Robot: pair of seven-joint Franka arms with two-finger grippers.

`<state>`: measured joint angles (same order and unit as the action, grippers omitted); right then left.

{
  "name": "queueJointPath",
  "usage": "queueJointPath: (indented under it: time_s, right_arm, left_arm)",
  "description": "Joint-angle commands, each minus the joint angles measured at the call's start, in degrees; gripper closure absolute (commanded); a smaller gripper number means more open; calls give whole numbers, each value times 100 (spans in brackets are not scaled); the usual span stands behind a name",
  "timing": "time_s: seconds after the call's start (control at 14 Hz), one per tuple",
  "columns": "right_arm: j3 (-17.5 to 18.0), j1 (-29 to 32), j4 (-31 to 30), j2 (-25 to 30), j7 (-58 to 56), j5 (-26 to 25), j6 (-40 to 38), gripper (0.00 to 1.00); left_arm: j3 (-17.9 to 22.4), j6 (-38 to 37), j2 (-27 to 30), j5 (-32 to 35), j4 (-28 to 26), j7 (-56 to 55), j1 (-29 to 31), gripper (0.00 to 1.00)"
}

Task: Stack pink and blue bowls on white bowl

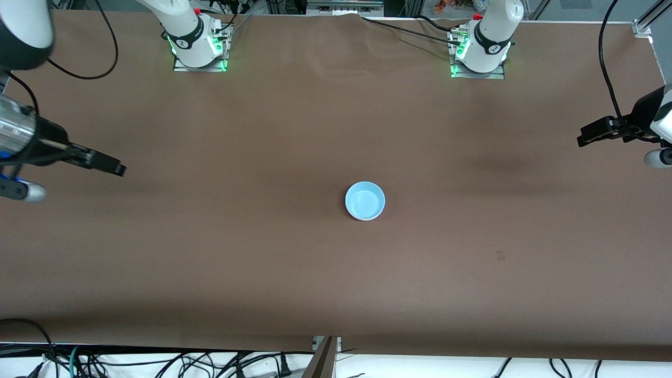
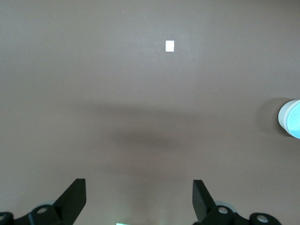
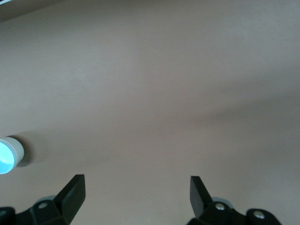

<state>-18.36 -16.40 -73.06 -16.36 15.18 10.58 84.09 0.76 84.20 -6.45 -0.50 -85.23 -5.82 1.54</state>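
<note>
Blue bowl (image 1: 365,200) sits upright on top of the stack, mid-table, white wall (image 2: 285,117) showing below its rim

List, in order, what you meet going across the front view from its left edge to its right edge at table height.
right gripper, open over the table's right-arm end → blue bowl topping a stack near the middle, white outer wall visible in the wrist views → left gripper, open over the left-arm end.
</note>
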Motion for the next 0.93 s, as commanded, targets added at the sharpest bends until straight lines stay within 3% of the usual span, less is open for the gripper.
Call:
queueJointPath:
  time_s: [0.0, 0.21, 0.5, 0.71, 0.86]
  right_arm:
    - [-308, -83, -980, 650, -540, -257, 291, 2]
    - [-476, -83, -2164, 1456, -833, -451, 913, 2]
    - [-388, -100, -3581, 2644, -640, -1048, 1460, 2]
    - [112, -100, -3804, 2893, 448, -1532, 1478, 2]
    - [113, -91, -3672, 2709, 433, -1594, 1618, 1]
  left_arm:
    - [-5, -9, -14, 41, 42, 116, -31, 0]
    - [-5, -9, -5, 41, 51, 125, -40, 0]
    - [-5, -1, -14, 41, 51, 125, -48, 0]
    - [-5, -1, -40, 32, 51, 125, -40, 0]
    - [-5, -1, -40, 32, 59, 125, -40, 0]
